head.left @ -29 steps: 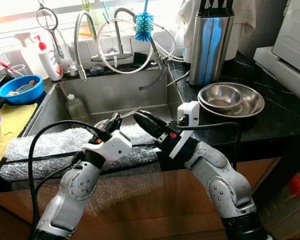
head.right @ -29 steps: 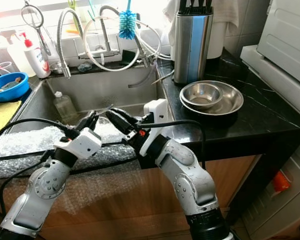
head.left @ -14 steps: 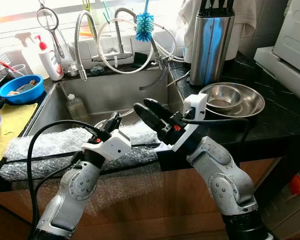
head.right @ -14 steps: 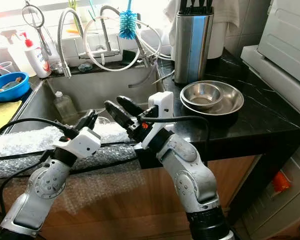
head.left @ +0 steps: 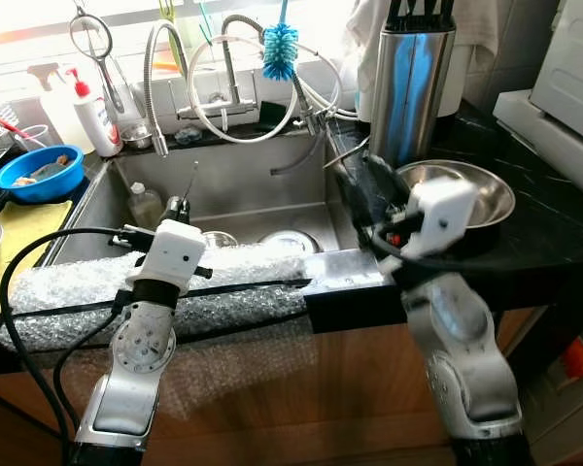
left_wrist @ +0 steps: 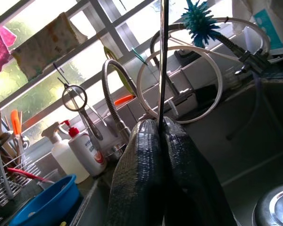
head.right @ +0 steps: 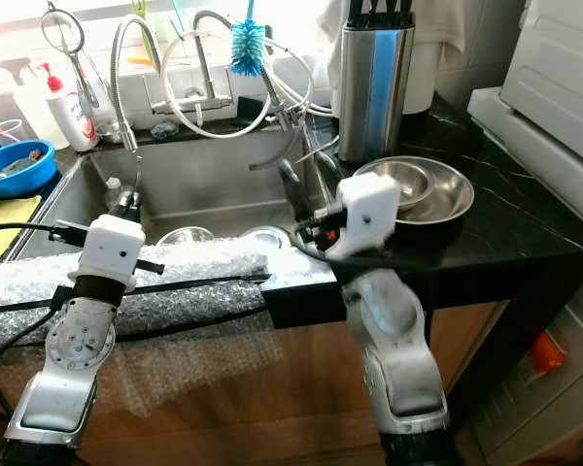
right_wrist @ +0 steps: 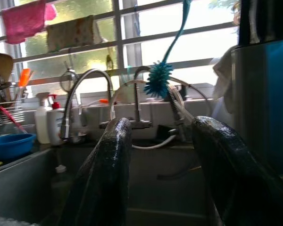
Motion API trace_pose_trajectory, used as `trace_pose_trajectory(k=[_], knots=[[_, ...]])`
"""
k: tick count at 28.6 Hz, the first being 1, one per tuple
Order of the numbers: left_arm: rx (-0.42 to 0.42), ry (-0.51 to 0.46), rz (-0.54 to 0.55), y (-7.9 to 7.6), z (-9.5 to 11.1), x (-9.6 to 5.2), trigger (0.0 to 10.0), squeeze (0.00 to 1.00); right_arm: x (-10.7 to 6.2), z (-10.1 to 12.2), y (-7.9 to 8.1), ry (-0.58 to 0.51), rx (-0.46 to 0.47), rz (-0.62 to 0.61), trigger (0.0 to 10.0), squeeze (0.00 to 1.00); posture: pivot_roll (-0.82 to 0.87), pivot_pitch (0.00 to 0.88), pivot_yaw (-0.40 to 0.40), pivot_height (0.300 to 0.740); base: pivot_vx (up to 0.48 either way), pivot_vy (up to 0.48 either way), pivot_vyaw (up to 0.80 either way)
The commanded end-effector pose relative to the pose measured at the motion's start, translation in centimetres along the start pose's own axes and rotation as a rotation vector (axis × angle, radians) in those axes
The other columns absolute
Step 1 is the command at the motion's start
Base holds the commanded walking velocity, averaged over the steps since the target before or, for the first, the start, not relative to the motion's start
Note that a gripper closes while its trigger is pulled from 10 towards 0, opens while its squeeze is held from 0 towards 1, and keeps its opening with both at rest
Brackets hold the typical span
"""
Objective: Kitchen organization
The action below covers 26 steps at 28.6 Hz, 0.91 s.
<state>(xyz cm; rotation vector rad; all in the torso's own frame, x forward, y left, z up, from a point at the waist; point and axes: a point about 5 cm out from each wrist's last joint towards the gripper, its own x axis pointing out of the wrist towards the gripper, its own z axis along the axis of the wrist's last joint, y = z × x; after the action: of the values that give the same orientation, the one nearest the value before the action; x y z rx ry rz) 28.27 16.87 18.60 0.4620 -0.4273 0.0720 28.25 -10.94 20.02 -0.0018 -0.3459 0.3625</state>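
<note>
Sink (head.left: pixel 228 184) of steel takes the centre, and everything else is placed from it. Its front edge is wrapped in bubble wrap (head.left: pixel 97 291) bound with black tape. Above that edge, over the basin, the left gripper (head.left: pixel 178 206) has its two black fingers (left_wrist: pixel 146 183) pressed together on a thin dark rod (left_wrist: pixel 162 61), which stands nearly upright from between the tips; what kind of utensil it is cannot be told. At the sink's right front corner the right gripper (head.left: pixel 361 186) points toward the back wall, its fingers (right_wrist: pixel 108 169) spread wide apart with nothing between them. Down in the basin lie two round steel dishes (head.left: pixel 290 239), and a small clear bottle (head.left: pixel 146 206) stands against the left wall. Behind the sink, hoses (head.left: pixel 243 107) loop around the tap and a blue bottle brush (head.left: pixel 280 49) hangs above them. On the black counter to the sink's right rest stacked steel bowls (head.left: pixel 481 194), with a steel knife block (head.left: pixel 408 83) just behind them. To the sink's left sit a blue bowl (head.left: pixel 39 173), a white bottle with a red pump (head.left: pixel 97 116) and a yellow cloth (head.left: pixel 19 233).
</note>
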Motion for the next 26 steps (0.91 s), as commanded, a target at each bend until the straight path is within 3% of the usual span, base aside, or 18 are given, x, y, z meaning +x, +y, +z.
trace_pose_trajectory(k=[1, 6, 7, 8, 9, 10, 11, 16, 20, 26], knots=[[-0.044, 0.026, 0.057, 0.7, -0.4, 0.3, 0.0, 0.00, -0.6, -0.6, 0.0, 0.000, -0.052, -0.036, 10.0, 0.00, -0.09, 0.000, 0.109, 0.740, 0.000, 0.000, 0.00], [-0.076, 0.029, 0.081, 0.9, -0.4, 0.5, 0.0, 0.00, -1.7, -2.1, 0.3, 0.035, -0.126, -0.027, 10.0, 0.00, -0.10, 0.000, 0.112, 0.740, 0.000, 0.000, 0.00], [-0.099, 0.025, 0.097, 1.1, -0.2, 0.7, 0.6, 0.00, -2.3, -2.9, 0.4, 0.056, -0.134, -0.047, 10.0, 0.00, -0.10, 0.000, 0.112, 0.740, 0.000, 0.000, 0.00], [-0.118, 0.018, 0.102, 1.2, -0.1, 0.9, 3.1, 0.00, -2.6, -3.2, 0.5, 0.061, -0.155, -0.045, 10.0, 0.00, -0.09, 0.000, 0.111, 0.740, 0.000, 0.000, 0.00], [-0.130, 0.012, 0.105, 1.3, 0.0, 1.0, 3.1, 0.00, -2.8, -3.4, 0.6, 0.064, -0.170, -0.042, 10.0, 0.00, -0.09, 0.000, 0.110, 0.740, 0.000, 0.000, 0.00], [-0.152, 0.004, 0.113, 1.5, 0.2, 1.2, 7.9, 0.00, -3.3, -3.9, 0.7, 0.070, -0.176, -0.050, 10.0, 0.00, -0.09, 0.000, 0.112, 0.740, 0.000, 0.000, 0.00], [-0.170, 0.004, 0.119, 1.6, 0.2, 1.4, 10.0, 0.00, -3.5, -4.1, 0.6, 0.075, -0.181, -0.059, 10.0, 0.00, -0.09, 0.000, 0.112, 0.740, 0.000, 0.000, 0.00], [-0.243, 0.009, 0.141, 1.8, 0.1, 2.3, 10.0, 0.00, -4.3, -5.0, 0.6, 0.084, -0.215, -0.062, 10.0, 0.00, -0.10, 0.000, 0.126, 0.740, 0.000, 0.000, 0.00], [-0.349, 0.015, 0.143, 1.9, -0.1, 3.6, 10.0, 0.00, -4.8, -5.4, 0.3, 0.080, -0.227, -0.089, 10.0, 0.00, -0.11, 0.000, 0.134, 0.740, 0.000, 0.000, 0.00], [-0.520, 0.080, 0.139, 0.6, -1.8, 6.2, 10.0, 0.00, -5.3, -5.9, 0.5, 0.084, -0.241, -0.095, 10.0, 0.00, -0.12, 0.000, 0.148, 0.740, 0.000, 0.000, 0.00]])
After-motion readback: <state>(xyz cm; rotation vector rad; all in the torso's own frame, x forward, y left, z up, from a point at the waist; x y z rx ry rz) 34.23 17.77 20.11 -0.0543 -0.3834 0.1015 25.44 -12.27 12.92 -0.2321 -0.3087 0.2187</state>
